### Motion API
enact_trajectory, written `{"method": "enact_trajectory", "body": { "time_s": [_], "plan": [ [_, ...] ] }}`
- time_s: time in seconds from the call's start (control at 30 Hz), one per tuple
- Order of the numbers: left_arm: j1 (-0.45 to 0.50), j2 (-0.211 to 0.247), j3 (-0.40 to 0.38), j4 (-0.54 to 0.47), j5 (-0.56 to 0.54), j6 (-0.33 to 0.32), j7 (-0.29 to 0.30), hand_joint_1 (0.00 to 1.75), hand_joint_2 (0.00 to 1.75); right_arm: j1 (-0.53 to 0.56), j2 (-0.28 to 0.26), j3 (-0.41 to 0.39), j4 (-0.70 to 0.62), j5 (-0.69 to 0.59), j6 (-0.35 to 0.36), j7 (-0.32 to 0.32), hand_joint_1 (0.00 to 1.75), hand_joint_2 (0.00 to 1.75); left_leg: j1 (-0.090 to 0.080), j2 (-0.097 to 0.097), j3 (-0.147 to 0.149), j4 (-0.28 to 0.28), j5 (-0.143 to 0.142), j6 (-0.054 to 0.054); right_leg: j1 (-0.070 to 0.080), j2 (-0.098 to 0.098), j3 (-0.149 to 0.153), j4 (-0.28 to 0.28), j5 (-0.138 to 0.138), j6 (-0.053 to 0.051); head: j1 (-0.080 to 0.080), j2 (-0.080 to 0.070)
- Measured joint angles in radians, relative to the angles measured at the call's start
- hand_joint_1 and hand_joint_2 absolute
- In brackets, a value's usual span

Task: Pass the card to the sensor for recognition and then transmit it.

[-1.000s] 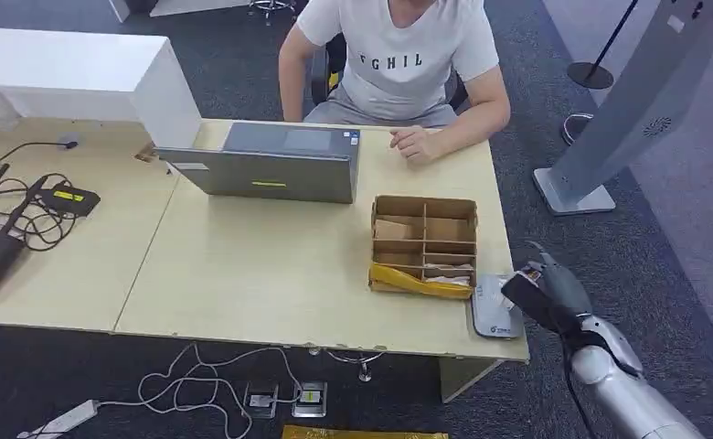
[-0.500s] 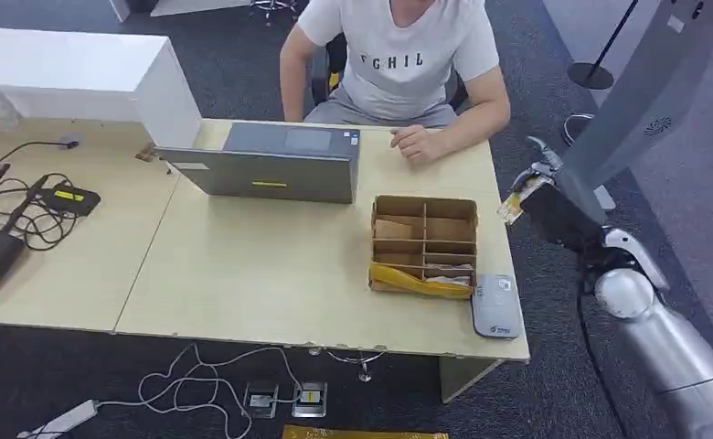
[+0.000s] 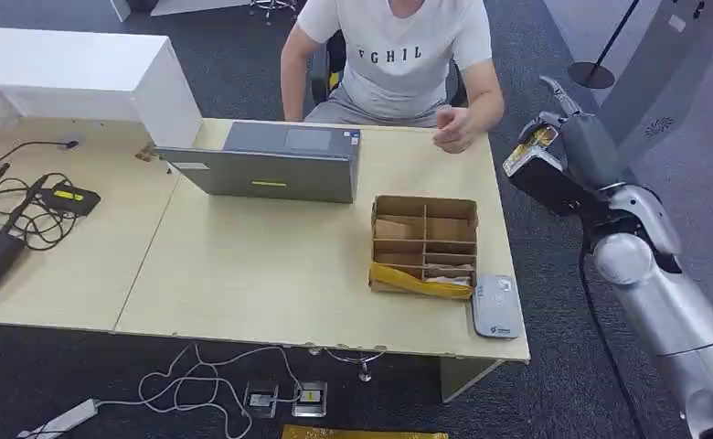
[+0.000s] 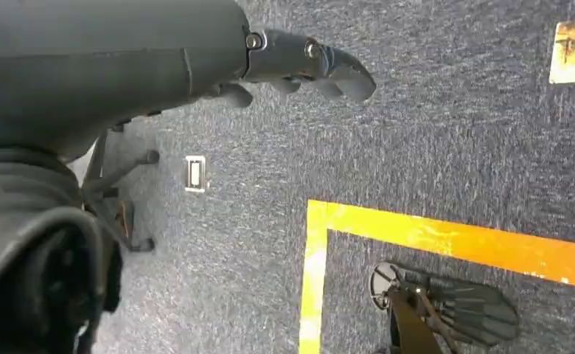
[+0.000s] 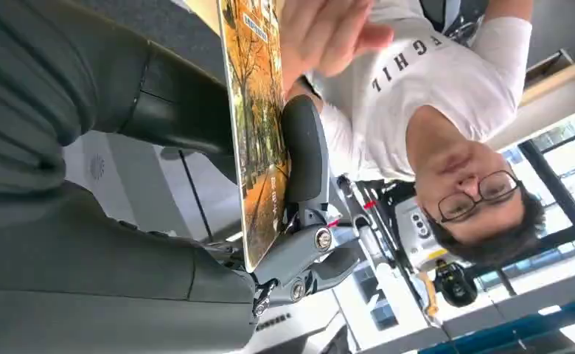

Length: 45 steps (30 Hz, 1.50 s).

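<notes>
The card, with an orange and yellow picture on it, is held in my right hand, raised off the table's right edge at about the height of the seated person's elbow. In the right wrist view the card is pinched under my thumb, and the person's open hand is close to its far end. That hand is lifted off the table towards the card. The grey card reader lies flat at the table's front right corner. My left hand hangs over the carpet, holding nothing.
A cardboard divider box stands beside the reader on the wooden table. A half-closed laptop sits in front of the person. Cables and black devices lie at the left. A grey kiosk stand rises behind my right arm.
My right hand has risen from above the reader at the table's corner and moved away towards the person, carrying the card. The person's hand has lifted off the table towards it.
</notes>
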Motion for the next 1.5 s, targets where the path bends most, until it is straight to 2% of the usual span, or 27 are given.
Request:
{"method": "enact_trajectory", "body": {
  "time_s": [0.1, 0.2, 0.37, 0.7, 1.1, 1.13, 1.17, 1.2, 1.4, 1.5],
  "plan": [
    [-0.001, -0.002, -0.001, 0.000, -0.007, -0.002, -0.003, 0.00, 0.00, -0.014, 0.014, 0.014, 0.026, 0.076, -0.048, -0.004, 1.75, 1.75, 0.000, 0.000, 0.000, 0.000, 0.000, 0.000, 0.000, 0.000, 0.000, 0.000, 0.000, 0.000, 0.000, 0.000],
    [-0.001, -0.004, -0.006, 0.000, -0.010, -0.002, -0.004, 0.00, 0.00, -0.032, 0.033, 0.030, 0.074, 0.242, -0.140, -0.011, 1.75, 1.75, 0.000, 0.000, 0.000, 0.000, 0.000, 0.000, 0.000, 0.000, 0.000, 0.000, 0.000, 0.000, 0.000, 0.000],
    [-0.003, -0.007, -0.018, 0.000, -0.013, -0.001, -0.006, 0.00, 0.00, -0.043, 0.083, 0.050, 0.164, 0.378, -0.193, -0.019, 1.75, 1.75, 0.000, 0.000, -0.001, 0.000, 0.000, 0.000, 0.000, 0.000, 0.000, 0.000, 0.000, 0.000, 0.000, 0.000],
    [-0.004, -0.010, -0.025, 0.000, -0.020, -0.010, -0.008, 0.00, 0.00, -0.090, 0.164, 0.076, 0.321, 0.446, -0.221, -0.010, 1.75, 1.75, 0.000, 0.000, 0.000, 0.000, 0.000, -0.001, 0.000, 0.000, 0.000, 0.000, 0.000, 0.000, 0.000, 0.000],
    [-0.003, -0.010, -0.026, 0.000, -0.024, -0.017, -0.011, 0.00, 0.00, -0.099, 0.188, 0.072, 0.399, 0.440, -0.213, 0.003, 1.75, 1.75, 0.000, 0.000, 0.000, 0.000, 0.000, -0.001, 0.000, 0.000, 0.000, 0.000, 0.000, 0.000, 0.000, 0.000],
    [-0.003, -0.010, -0.026, 0.000, -0.024, -0.018, -0.011, 0.00, 0.00, -0.098, 0.188, 0.071, 0.402, 0.439, -0.212, 0.003, 1.61, 1.75, 0.000, 0.000, 0.000, 0.000, 0.000, -0.001, 0.000, 0.000, 0.000, 0.000, 0.000, 0.000, 0.000, 0.000],
    [-0.003, -0.010, -0.026, 0.000, -0.024, -0.018, -0.011, 0.00, 0.00, -0.098, 0.188, 0.069, 0.406, 0.439, -0.211, 0.003, 0.94, 1.75, 0.000, 0.000, 0.000, 0.000, 0.000, -0.001, 0.000, 0.000, 0.000, 0.000, 0.000, 0.000, 0.000, 0.000],
    [-0.003, -0.010, -0.026, 0.000, -0.025, -0.018, -0.011, 0.00, 0.00, -0.098, 0.188, 0.069, 0.409, 0.439, -0.211, 0.003, 0.00, 1.75, 0.000, 0.000, 0.000, 0.000, 0.000, -0.001, 0.000, 0.000, 0.000, 0.000, 0.000, 0.000, 0.000, 0.000],
    [-0.003, -0.010, -0.034, 0.000, -0.028, -0.018, -0.011, 0.00, 0.00, -0.083, 0.187, 0.052, 0.421, 0.429, -0.217, 0.014, 0.00, 1.75, 0.000, 0.000, 0.001, 0.000, 0.000, -0.001, 0.000, 0.000, 0.000, 0.000, 0.000, 0.000, 0.000, 0.000],
    [-0.003, -0.010, -0.041, 0.000, -0.027, -0.018, -0.011, 0.00, 0.00, -0.069, 0.187, 0.038, 0.421, 0.417, -0.198, 0.015, 0.00, 1.75, 0.000, 0.000, 0.001, 0.000, 0.000, -0.001, 0.000, 0.001, 0.000, 0.000, 0.000, 0.000, 0.000, 0.000]
  ]
}}
